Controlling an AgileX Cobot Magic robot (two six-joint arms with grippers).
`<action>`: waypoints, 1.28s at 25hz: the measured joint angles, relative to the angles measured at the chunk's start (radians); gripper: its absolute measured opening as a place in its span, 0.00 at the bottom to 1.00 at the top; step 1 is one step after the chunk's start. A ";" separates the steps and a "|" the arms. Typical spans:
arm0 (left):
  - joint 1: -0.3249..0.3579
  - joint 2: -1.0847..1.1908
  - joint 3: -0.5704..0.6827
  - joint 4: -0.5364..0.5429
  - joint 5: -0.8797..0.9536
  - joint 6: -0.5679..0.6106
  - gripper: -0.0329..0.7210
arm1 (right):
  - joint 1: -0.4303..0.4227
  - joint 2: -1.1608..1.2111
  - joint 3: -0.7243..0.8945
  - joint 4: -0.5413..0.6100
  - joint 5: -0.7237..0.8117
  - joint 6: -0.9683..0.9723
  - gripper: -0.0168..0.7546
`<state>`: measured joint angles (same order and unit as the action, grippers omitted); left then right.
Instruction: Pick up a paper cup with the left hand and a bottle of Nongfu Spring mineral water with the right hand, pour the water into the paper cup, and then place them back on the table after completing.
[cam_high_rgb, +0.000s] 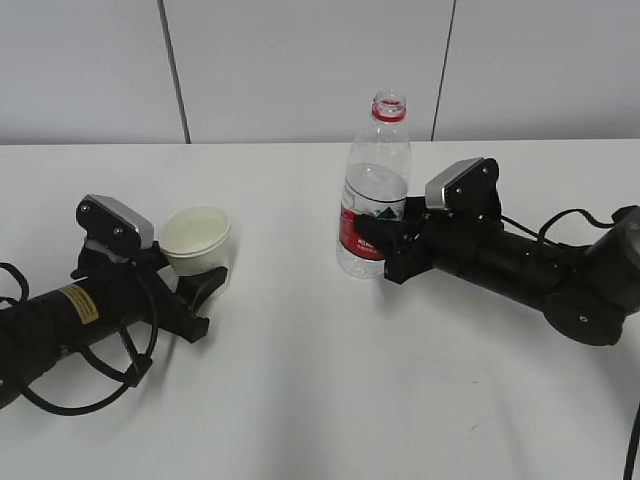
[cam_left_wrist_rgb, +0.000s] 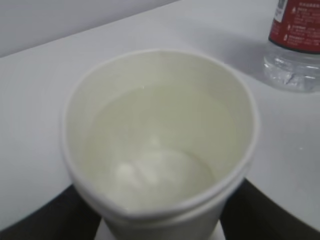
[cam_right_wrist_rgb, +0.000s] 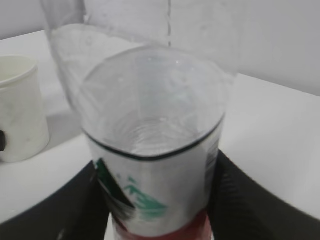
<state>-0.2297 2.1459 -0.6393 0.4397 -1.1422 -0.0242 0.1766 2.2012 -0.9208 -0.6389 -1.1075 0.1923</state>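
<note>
Spillage is the principal hazard at the moment shown. The paper cup (cam_high_rgb: 196, 238) stands upright on the white desk (cam_high_rgb: 320, 400), left of centre, with the left hand's tool (cam_high_rgb: 190, 285) set around its base; whether its fingers press the wall or merely flank it cannot be told from either view. In the left wrist view, water (cam_left_wrist_rgb: 150, 145) is seen inside the cup, to roughly mid-depth. The Nongfu Spring bottle (cam_high_rgb: 375, 190) stands upright near the middle of the desk, uncapped, its red neck ring exposed, and is about half full. It is clasped at the label by the right hand's tool (cam_high_rgb: 385, 240), whose fingers lie against both sides of the body in the right wrist view. Cup and bottle are well apart. Three failures are judged possible: the thin cup wall may be crushed or tilted if it is squeezed or dragged, so that water slops over the rim; the open bottle may be tipped if the right tool is withdrawn sideways before its fingers part; and the soft bottle may be squeezed enough to push water up through the open neck.
</note>
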 joint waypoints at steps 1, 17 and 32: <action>-0.005 0.002 -0.001 -0.002 -0.003 0.000 0.61 | 0.000 0.000 0.000 0.006 0.000 -0.004 0.53; -0.060 0.009 -0.009 -0.009 -0.004 0.000 0.61 | -0.001 -0.051 0.043 0.019 0.071 -0.048 0.53; -0.060 0.029 -0.021 -0.011 -0.006 0.000 0.77 | -0.001 -0.053 0.045 0.043 0.075 -0.078 0.65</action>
<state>-0.2899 2.1746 -0.6598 0.4287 -1.1483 -0.0242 0.1753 2.1478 -0.8753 -0.5957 -1.0329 0.1147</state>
